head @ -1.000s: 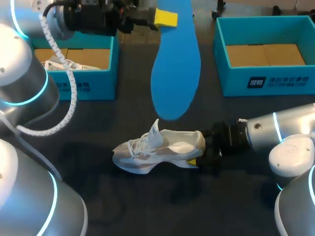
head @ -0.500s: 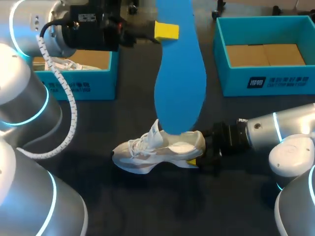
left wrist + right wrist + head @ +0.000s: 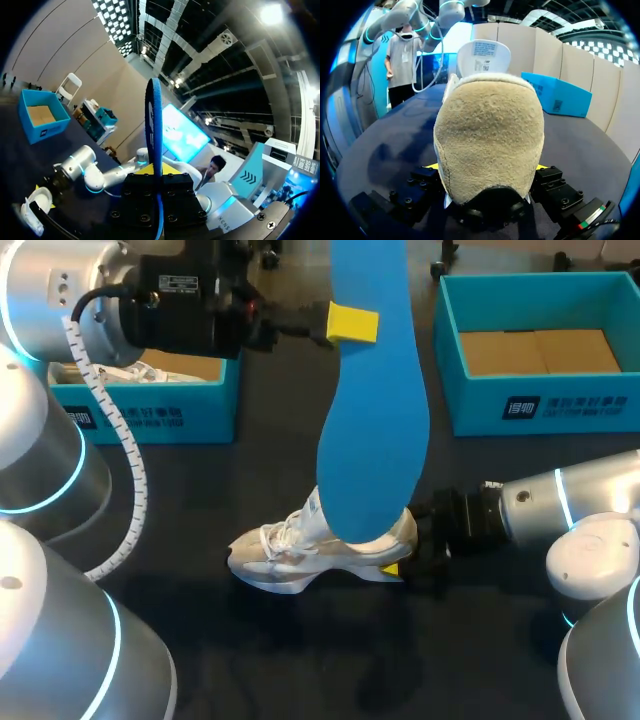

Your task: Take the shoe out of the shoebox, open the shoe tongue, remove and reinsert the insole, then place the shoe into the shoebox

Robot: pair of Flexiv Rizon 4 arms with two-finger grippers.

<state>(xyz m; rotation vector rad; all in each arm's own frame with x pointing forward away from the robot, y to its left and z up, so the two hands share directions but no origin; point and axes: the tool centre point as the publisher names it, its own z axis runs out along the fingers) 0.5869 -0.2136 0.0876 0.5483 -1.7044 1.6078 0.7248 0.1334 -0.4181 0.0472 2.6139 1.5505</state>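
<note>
The left gripper, clamped on the blue insole, is bringing it over the white sneaker that the right gripper pinches at the heel: reinsertion is starting.

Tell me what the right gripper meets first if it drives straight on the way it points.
The shoe: the right gripper is shut on its heel, so it would push the shoe toe first along the table. Beyond the toe the way looks free, though depth is unclear.
</note>
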